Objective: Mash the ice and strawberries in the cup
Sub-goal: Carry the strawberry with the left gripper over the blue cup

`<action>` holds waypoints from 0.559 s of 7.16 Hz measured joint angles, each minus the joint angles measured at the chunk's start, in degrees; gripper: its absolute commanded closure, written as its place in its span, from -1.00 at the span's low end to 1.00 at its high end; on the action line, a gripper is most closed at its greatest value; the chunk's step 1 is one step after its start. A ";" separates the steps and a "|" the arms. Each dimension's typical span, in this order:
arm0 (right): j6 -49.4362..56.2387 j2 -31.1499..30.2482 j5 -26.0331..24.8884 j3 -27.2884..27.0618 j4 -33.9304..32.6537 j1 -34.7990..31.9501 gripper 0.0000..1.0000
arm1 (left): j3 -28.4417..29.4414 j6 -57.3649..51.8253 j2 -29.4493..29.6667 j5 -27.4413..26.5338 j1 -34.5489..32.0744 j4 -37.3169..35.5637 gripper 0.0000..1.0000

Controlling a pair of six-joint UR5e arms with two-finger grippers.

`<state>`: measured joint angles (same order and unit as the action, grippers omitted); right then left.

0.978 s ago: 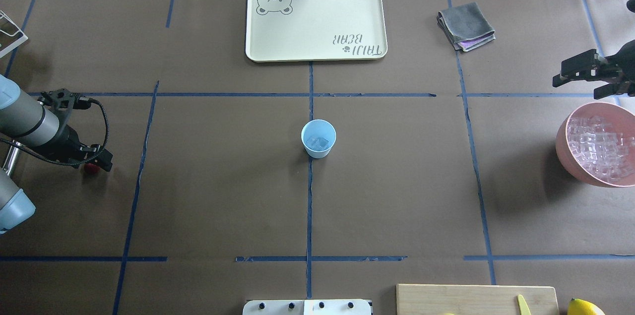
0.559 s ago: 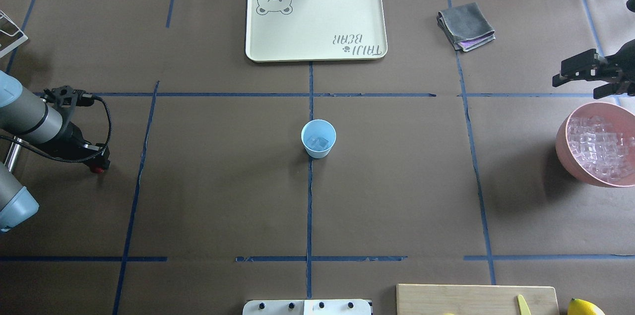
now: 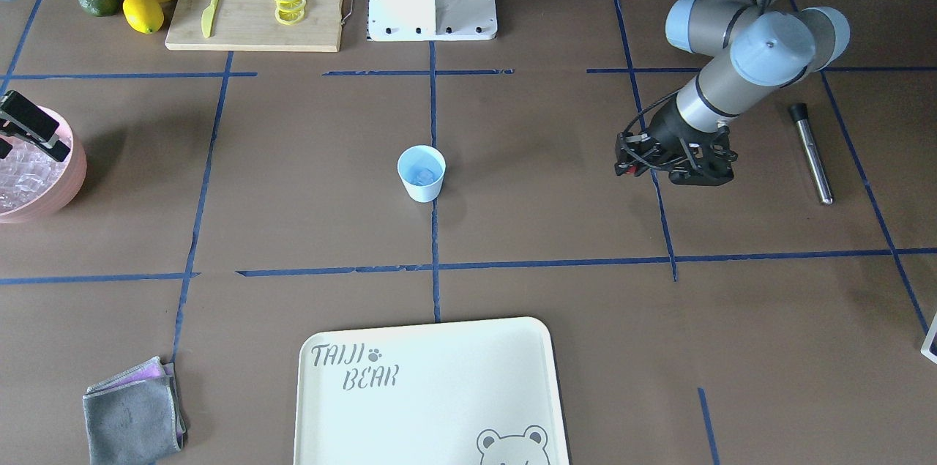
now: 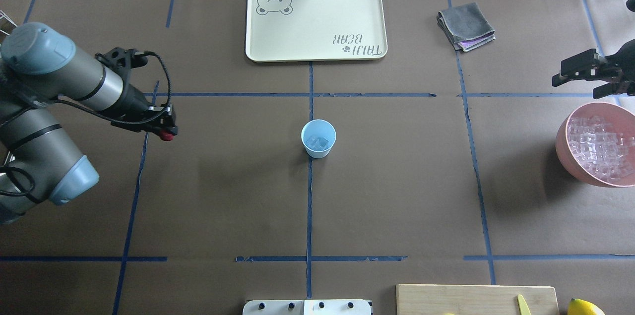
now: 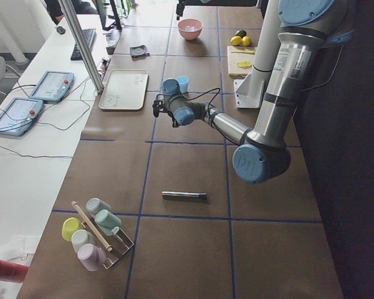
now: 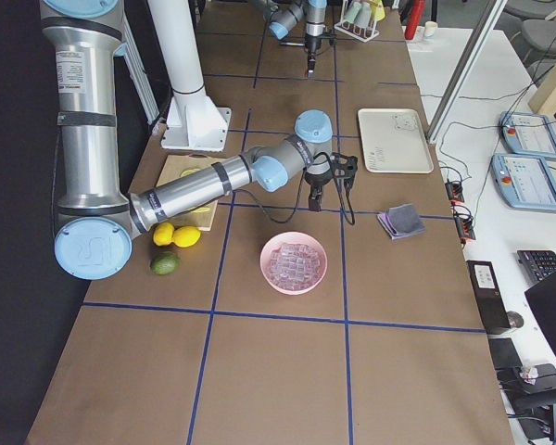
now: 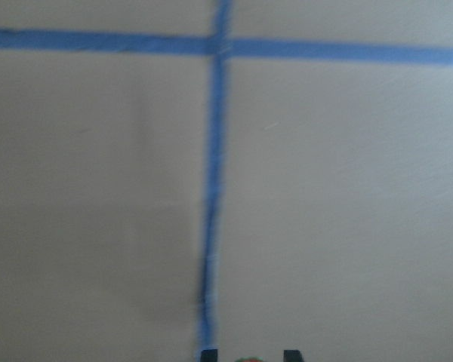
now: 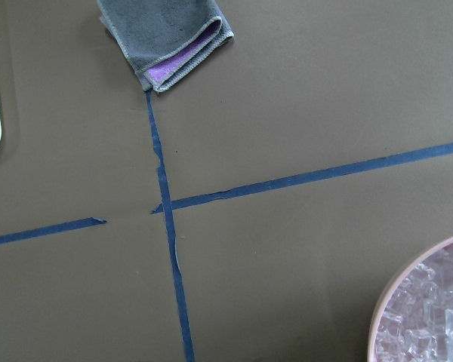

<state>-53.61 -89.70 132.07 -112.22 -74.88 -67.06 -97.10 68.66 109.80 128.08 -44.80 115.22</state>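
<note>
Strawberry within left end effector

Bright, even overhead light; soft shadows on the brown paper tabletop beside the small light-blue plastic cup and the round pink plastic bowl. Left wrist view blurred, pale.

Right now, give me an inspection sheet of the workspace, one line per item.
Surface: table, brown paper with a blue tape grid.
Job's things: cup upright at centre, ice inside; strawberry in the left hand; bowl of more ice at the right edge.
Clutter: tray, cloth, board with lemon slices and knife, lemons, rod, cup rack.
Grippers: left hand shut on the strawberry, raised, left of the cup; right hand open, empty, near the bowl.
Cables: black cable looped at the left wrist.
Surroundings: bench with pendants and keyboard.
</note>
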 measured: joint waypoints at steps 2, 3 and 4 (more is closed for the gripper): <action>0.00 -0.02 0.03 0.01 0.00 0.00 -1.00 | 1.43 10.42 9.75 -1.62 4.88 -0.24 1.00; 0.00 -0.03 0.03 0.00 0.00 0.00 -1.00 | 2.79 13.75 13.70 -4.78 7.68 -0.24 1.00; 0.00 -0.03 0.03 -0.02 0.00 0.00 -1.00 | 4.26 15.83 16.65 -9.00 10.61 -0.14 1.00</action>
<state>-53.62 -89.73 132.10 -112.23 -74.88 -67.06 -92.83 84.50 126.45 119.07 -34.19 115.08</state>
